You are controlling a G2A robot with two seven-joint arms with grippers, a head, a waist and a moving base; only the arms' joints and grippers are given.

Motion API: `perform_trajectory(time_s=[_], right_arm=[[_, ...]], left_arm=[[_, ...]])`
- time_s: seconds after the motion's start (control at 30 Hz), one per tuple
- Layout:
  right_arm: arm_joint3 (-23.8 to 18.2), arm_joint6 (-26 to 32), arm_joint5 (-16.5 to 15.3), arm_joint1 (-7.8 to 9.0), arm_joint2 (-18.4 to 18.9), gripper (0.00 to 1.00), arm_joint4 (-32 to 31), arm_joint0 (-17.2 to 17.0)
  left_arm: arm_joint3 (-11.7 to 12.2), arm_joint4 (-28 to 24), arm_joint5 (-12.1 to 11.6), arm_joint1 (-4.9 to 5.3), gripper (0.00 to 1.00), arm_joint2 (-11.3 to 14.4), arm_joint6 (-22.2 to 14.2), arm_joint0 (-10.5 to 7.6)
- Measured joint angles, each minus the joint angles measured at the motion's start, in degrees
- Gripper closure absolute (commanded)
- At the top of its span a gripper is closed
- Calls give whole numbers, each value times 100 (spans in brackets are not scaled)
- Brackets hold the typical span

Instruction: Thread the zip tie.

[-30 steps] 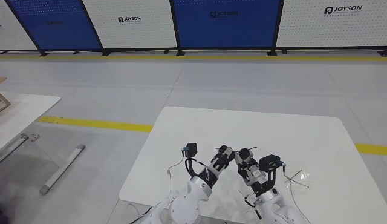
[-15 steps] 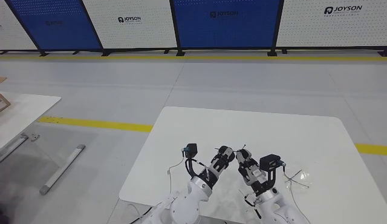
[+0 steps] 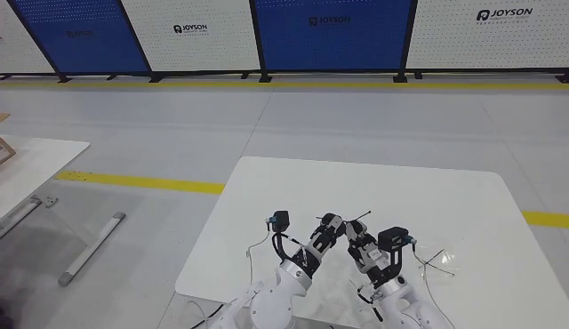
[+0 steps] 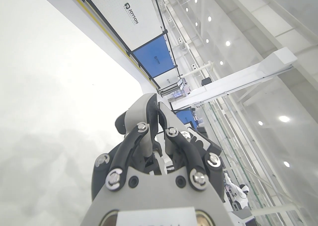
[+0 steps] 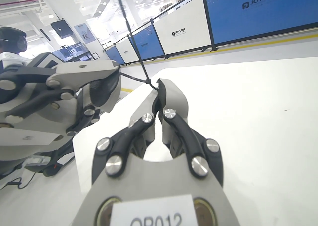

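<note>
White matte table (image 3: 427,196) with rounded corners, backed at 12 o'clock by blue and white perforated panels (image 3: 333,18). Thin dark strands (image 3: 437,260) lie at 4 o'clock of the right gripper (image 5: 158,87). Both claws are pinched closed on the zip tie (image 5: 129,30) (a thin black strap). The left gripper (image 4: 157,110) grips one end in the air above the table, and the square head stands free above.
</note>
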Motion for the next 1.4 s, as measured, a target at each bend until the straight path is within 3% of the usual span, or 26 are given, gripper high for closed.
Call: perform_trajectory(time_s=[0.37,1.4], right_arm=[[28,4,14,5,-22,100,-22,20],[169,-7,-11,17,-32,100,23,94]], left_arm=[[-59,-24,-54,-5,100,-5,-17,28],[-641,83,-340,23,100,-49,-15,345]])
